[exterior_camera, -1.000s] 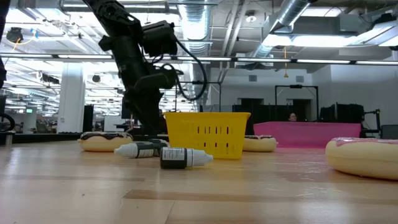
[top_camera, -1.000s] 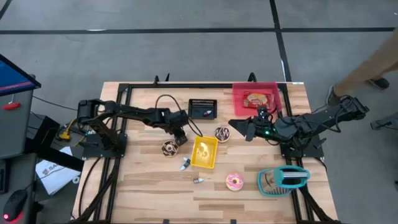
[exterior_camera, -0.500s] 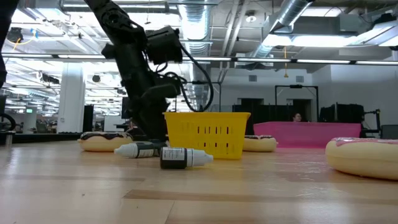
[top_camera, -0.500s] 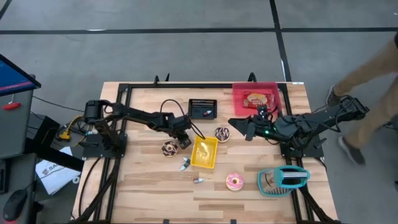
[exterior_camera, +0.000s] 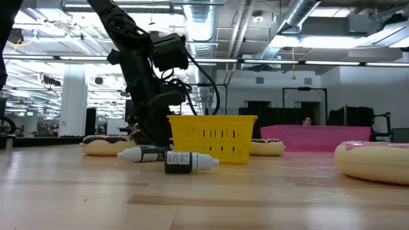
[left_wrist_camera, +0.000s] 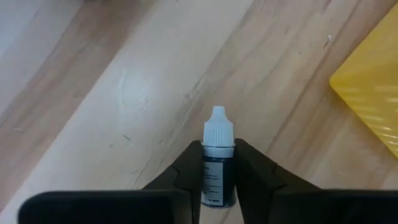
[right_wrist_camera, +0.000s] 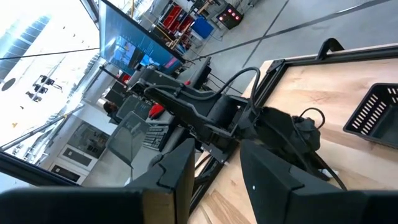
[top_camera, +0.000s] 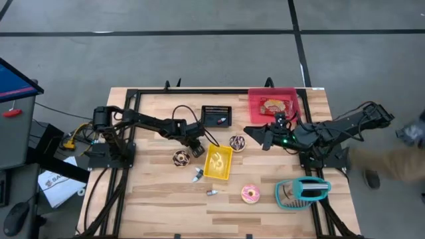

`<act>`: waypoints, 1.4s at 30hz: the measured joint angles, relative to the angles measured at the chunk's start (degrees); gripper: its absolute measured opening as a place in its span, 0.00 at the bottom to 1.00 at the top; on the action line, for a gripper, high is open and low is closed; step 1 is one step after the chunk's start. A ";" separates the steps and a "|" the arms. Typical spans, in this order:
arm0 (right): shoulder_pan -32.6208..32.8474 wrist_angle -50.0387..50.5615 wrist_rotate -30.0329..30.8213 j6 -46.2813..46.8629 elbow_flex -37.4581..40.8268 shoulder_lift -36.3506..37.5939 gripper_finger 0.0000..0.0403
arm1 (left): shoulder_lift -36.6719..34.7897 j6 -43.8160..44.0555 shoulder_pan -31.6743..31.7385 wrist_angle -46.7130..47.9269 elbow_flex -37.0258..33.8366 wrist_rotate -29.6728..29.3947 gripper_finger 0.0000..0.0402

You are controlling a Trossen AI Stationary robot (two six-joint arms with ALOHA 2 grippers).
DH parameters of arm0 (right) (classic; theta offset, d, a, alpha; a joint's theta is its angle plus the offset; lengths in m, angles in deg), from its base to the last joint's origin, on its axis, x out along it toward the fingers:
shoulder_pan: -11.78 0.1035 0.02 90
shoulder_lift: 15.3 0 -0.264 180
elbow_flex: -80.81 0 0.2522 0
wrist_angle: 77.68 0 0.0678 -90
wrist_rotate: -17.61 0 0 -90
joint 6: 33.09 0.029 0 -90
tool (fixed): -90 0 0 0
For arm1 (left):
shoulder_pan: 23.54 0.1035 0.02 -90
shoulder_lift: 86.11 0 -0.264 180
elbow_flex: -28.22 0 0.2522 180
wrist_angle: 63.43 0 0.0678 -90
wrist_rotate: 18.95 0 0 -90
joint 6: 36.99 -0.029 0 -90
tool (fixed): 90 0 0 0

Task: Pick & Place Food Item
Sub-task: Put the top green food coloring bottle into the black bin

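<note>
Left gripper (left_wrist_camera: 219, 180) jaws pinched on small dark white-capped dropper bottle (left_wrist_camera: 217, 163) beside yellow plastic basket (top_camera: 218, 162); not yet lifted. Right gripper (top_camera: 255, 136) jaws part open, empty, waiting.

The surface (top_camera: 153, 199) is pale wood in planks, smooth with a light sheen and fine scratches. The yellow basket (top_camera: 218, 162) looks like matt moulded plastic with slotted walls. The small bottle (left_wrist_camera: 218, 163) has a dark glossy body with a paper-like label and a white matt plastic cap. The left tool's fingers (left_wrist_camera: 255, 171) are matt black. The pink tray (top_camera: 273, 103) at 1 o'clock is translucent plastic.
</note>
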 joint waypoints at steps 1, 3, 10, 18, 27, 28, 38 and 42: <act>0.00 0.00 0.00 0.00 0.00 0.00 0.30 | -0.12 -0.47 0.28 -0.05 -0.03 0.40 0.14; 0.00 0.00 0.00 -0.12 0.00 0.00 0.30 | -1.08 -0.67 1.00 -0.20 -0.20 1.15 0.14; 0.00 -0.98 0.00 -0.45 0.00 0.00 0.30 | -8.24 -0.62 4.94 -0.94 -0.13 4.88 0.18; -0.23 -1.45 0.12 -1.13 0.00 0.00 0.30 | -13.24 -0.55 11.30 -13.42 -0.09 8.68 0.16; -1.97 -1.19 0.17 -2.07 0.00 0.00 0.30 | -4.31 -0.79 18.15 -21.20 3.93 10.12 0.17; -2.15 -0.88 0.17 -2.09 0.00 0.00 0.30 | -2.94 -1.36 18.27 -21.03 4.67 10.71 0.17; -2.38 3.24 0.17 0.01 0.00 -0.07 0.30 | -0.67 -7.44 17.89 -18.13 7.62 9.20 0.23; -2.16 7.65 0.06 2.91 0.00 -0.10 0.30 | -2.69 -8.39 18.05 -15.89 7.65 8.84 0.31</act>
